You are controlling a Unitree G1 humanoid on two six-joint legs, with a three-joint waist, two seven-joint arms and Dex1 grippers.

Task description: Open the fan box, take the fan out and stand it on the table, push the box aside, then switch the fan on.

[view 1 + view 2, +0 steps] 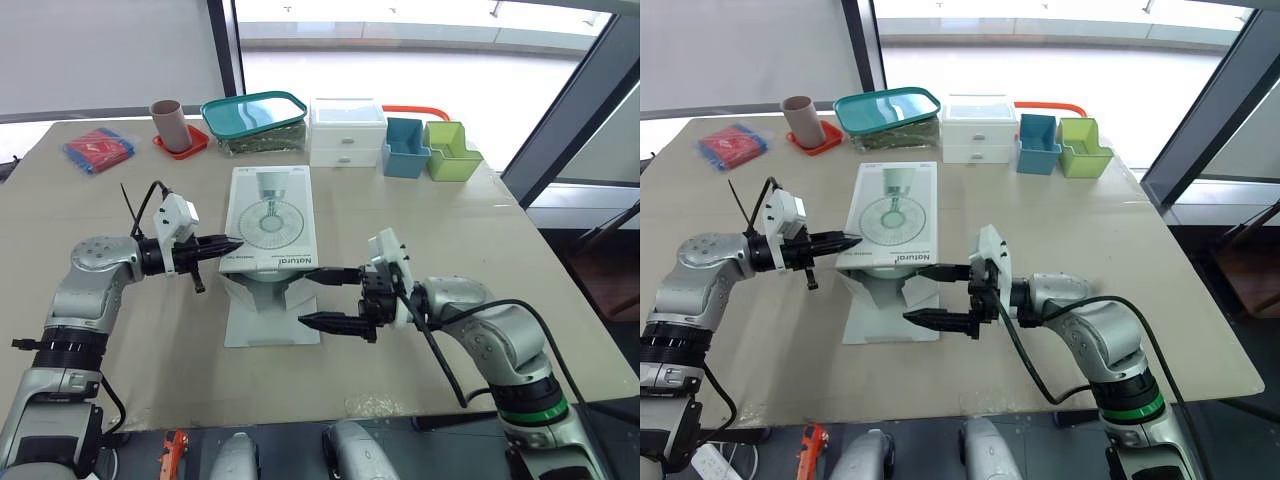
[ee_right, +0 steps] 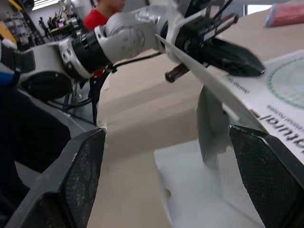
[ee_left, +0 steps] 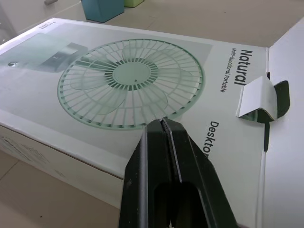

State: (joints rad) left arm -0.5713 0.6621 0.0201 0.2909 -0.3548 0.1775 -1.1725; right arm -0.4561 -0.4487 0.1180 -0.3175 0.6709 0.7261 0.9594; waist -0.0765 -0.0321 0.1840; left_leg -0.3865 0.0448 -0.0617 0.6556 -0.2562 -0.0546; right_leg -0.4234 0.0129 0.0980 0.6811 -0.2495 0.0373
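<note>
Nearest us, toward the near edge of the table (image 1: 500,250), the right gripper (image 1: 311,296) points in from the right with its two black fingers spread wide apart and nothing between them. The lower finger hangs beside the right edge of a white flap (image 1: 270,328), which lies folded down flat on the table. The upper finger reaches to the near right corner of the fan box (image 1: 270,215). We find the box lying flat in the middle of the table, its printed fan picture facing up and its near end open above that flap. What sits inside the opening we cannot make out. At the box's left edge, close to its near end, the left gripper (image 1: 236,243) has its fingers pressed tight together with nothing visible between them, the tips resting at the rim of the printed top. Along the far edge we see a row of things. From the far left corner it runs: a red and blue packet (image 1: 98,148), a brown cup (image 1: 168,122) on a red coaster (image 1: 192,146), a teal-lidded container (image 1: 255,118), a white drawer unit (image 1: 347,132), a blue bin (image 1: 405,148) and a green bin (image 1: 451,152).
</note>
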